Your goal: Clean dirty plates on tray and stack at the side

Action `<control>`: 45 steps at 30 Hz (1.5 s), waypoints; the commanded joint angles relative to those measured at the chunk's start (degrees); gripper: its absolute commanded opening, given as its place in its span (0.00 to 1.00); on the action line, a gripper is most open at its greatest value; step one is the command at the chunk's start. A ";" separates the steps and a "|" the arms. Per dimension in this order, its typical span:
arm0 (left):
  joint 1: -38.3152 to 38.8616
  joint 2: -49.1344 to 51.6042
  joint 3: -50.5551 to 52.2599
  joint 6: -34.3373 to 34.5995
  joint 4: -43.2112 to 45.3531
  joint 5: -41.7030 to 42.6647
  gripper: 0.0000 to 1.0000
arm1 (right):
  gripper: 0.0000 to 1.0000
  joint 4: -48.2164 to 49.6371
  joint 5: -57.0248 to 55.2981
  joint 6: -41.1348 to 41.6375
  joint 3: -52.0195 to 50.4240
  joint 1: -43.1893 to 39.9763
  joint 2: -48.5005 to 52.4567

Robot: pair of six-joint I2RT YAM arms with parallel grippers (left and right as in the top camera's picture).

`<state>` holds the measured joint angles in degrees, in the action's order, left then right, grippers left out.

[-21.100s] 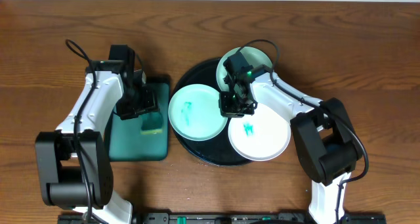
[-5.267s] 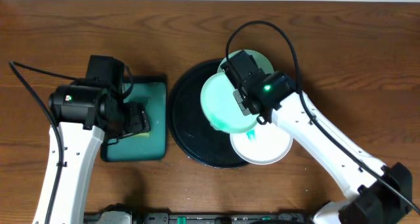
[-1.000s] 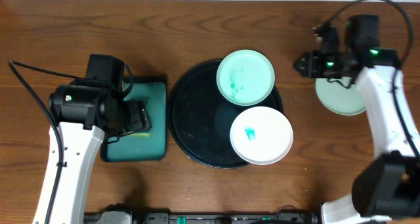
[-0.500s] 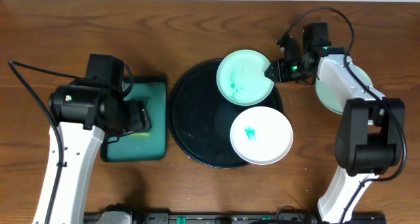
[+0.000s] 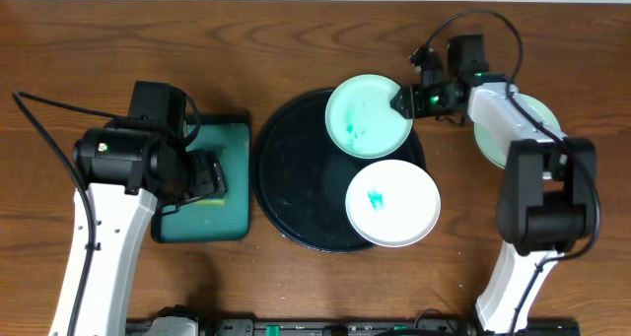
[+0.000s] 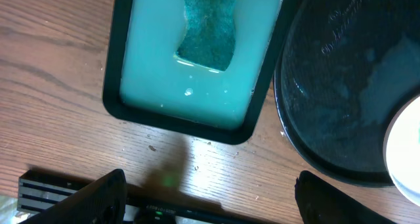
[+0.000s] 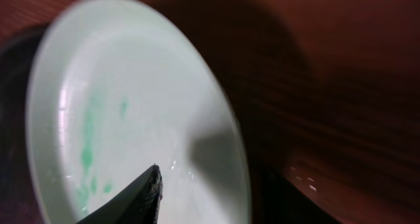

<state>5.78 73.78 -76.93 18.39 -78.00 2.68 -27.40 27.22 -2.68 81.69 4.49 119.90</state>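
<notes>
Mint-green and smeared teal, the dirty plate (image 5: 365, 119) sits at the upper right of the black tray (image 5: 296, 178) — my right gripper (image 5: 405, 101) straddles its rim, jaws parted, nothing pinched yet. A white plate (image 5: 391, 202) lies below it; another mint plate (image 5: 483, 141) rests on the table (image 5: 296, 31) at frame right. My left gripper (image 5: 202, 175) hangs spread wide near the sponge (image 6: 207, 27). Next, I judge: close on the rim, lift level.
</notes>
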 commanded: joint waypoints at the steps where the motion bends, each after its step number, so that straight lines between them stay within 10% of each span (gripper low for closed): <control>1: 0.09 -0.11 0.04 0.52 -0.24 -0.09 0.82 | 0.47 0.90 0.61 1.77 0.00 1.55 2.19; 7: 0.09 -0.11 0.04 0.52 -0.24 -0.07 0.82 | 0.37 3.54 -0.20 3.10 0.00 2.75 2.38; 12: 0.09 -0.11 0.04 0.55 -0.24 -0.07 0.82 | 0.02 3.85 -1.95 6.32 0.00 2.99 2.38; 45: 0.09 -0.04 0.04 0.52 -0.04 -0.09 0.74 | 0.01 -12.57 -11.58 21.55 -0.07 13.40 -4.31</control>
<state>5.78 73.78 -76.93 18.48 -78.17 2.68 -41.10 19.18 15.03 81.58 17.56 115.85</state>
